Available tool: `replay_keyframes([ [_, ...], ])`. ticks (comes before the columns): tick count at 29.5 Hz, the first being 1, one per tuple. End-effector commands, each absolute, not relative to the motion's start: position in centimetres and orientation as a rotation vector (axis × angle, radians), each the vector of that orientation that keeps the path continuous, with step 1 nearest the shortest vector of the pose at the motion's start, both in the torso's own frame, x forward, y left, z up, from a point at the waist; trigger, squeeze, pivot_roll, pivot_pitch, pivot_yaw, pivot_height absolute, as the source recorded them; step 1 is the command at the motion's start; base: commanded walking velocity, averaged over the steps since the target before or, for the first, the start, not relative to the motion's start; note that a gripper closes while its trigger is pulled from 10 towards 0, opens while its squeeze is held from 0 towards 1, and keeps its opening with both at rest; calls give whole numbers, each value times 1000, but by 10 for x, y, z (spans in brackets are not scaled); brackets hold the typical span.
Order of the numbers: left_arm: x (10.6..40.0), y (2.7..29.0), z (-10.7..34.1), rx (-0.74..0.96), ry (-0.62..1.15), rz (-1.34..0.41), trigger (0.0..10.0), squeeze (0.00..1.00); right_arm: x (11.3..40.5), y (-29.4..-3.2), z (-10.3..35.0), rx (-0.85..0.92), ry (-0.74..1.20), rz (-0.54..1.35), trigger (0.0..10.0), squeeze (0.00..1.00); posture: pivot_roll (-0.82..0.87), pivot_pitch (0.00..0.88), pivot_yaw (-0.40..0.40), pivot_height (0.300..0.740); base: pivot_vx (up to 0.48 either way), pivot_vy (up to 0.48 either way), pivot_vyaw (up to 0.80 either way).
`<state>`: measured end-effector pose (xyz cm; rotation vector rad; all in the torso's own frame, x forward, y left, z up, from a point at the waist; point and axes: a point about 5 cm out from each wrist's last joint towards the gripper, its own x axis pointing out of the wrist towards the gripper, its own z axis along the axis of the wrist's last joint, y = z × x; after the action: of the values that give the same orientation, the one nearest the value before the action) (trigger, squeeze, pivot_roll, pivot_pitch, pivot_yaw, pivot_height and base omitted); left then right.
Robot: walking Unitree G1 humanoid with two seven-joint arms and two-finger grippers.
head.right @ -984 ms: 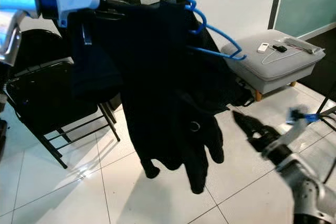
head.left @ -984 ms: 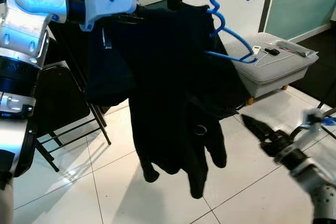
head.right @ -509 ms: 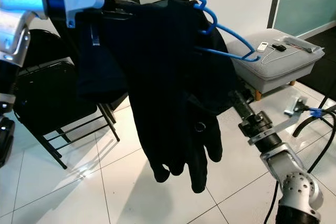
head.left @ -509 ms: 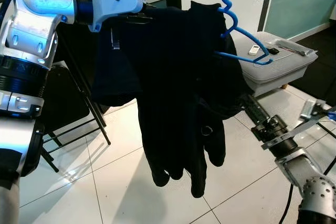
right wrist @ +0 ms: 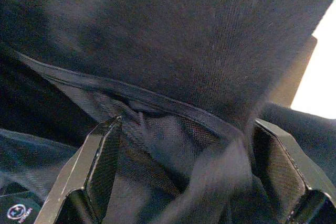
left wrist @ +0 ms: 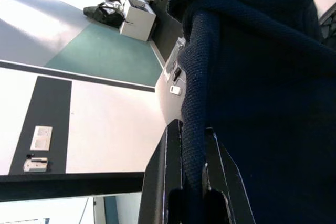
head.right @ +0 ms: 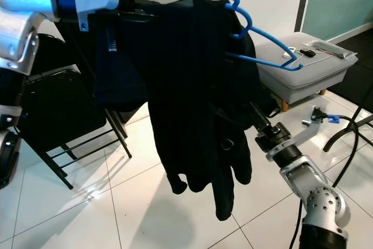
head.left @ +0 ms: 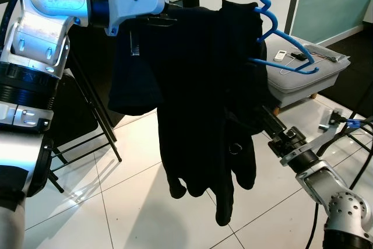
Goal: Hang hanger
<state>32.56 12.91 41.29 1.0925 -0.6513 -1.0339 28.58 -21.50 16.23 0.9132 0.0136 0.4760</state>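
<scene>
Two tools: left tool (left wrist: pixel 190 182) pinches the black garment (head.left: pixel 204 97) hiding half the blue hanger (head.left: pixel 285 21); right tool (right wrist: pixel 199 166) gapes inside it.

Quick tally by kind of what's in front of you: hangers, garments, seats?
Hangers: 1, the blue hanger
Garments: 1, the dark garment, pinched by the left hand
Seats: 2, the grey ottoman and the black folding chair
Total: 4
</scene>
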Motion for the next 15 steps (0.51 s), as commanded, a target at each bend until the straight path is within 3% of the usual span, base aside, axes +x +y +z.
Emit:
replay_keyframes([
  [1, 322, 134, 421, 1067, -693, -996, 0, 0, 288, -207, 162, 917, 39, 493, 10000, 0, -88, 0, 115, 740, 0, 0, 0],
  [8, 321, 134, 422, 1068, -696, -992, 0, 0, 286, -206, 159, 926, 58, 491, 10000, 0, -90, 0, 116, 740, 0, 0, 0],
  [9, 321, 134, 422, 1068, -696, -991, 0, 0, 286, -206, 160, 923, 46, 483, 8118, 0, -91, 1, 116, 740, 0, 0, 0],
  [10, 321, 134, 422, 1067, -696, -991, 0, 0, 286, -208, 161, 926, 21, 472, 0, 0, -91, 2, 116, 740, 0, 0, 0],
  [15, 322, 135, 421, 1065, -691, -989, 0, 0, 287, -213, 169, 936, -46, 461, 0, 0, -91, 2, 116, 740, 0, 0, 0],
])
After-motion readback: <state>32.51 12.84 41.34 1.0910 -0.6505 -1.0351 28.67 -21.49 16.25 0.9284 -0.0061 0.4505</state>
